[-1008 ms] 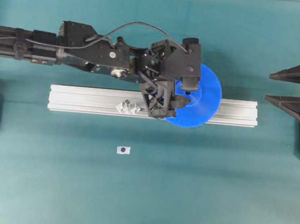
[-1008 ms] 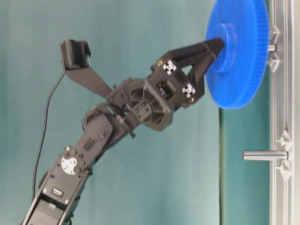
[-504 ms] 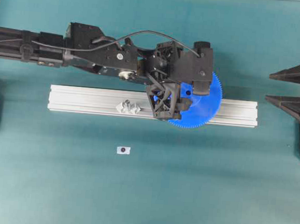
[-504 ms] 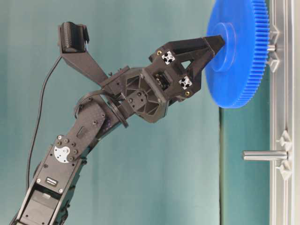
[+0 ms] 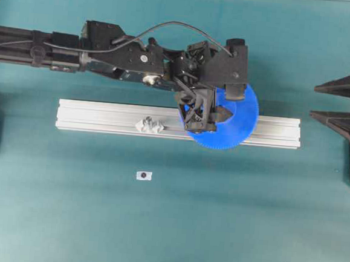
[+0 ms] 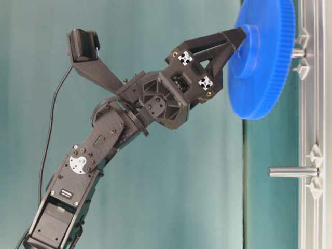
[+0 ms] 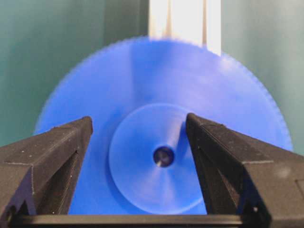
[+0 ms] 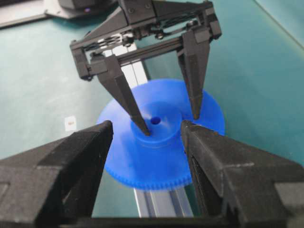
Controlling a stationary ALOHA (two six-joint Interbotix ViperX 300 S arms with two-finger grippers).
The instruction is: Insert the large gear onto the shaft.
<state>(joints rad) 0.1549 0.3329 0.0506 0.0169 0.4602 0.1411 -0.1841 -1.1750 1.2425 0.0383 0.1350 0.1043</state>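
Observation:
The large gear (image 5: 236, 127) (image 6: 262, 67) (image 8: 156, 161), a bright-blue toothed disc with a raised hub, hovers just off the aluminium rail (image 5: 103, 116). The shaft (image 6: 299, 52), a thin silvery peg, shows between gear and rail. Its end glints inside the centre hole (image 7: 164, 156). My left gripper (image 5: 215, 117) (image 7: 137, 121) (image 8: 168, 124) stands open astride the hub. One finger (image 7: 199, 137) is against the hub's edge; the other (image 7: 78, 137) stands a small gap off. My right gripper (image 5: 312, 100) (image 8: 146, 126) is open at the right, facing the gear, nothing between its fingers.
A second silver peg (image 5: 148, 124) (image 6: 293, 171) stands bare on the rail, left of the gear, flanked by clear diamond pieces. A small white tag with a dark spot (image 5: 143, 175) lies on the teal mat in front of the rail.
My left gripper has moved slightly at the gear. The gear has shifted slightly with it and stands a little farther off the rail. Jaw widths are unchanged and the right gripper is still.

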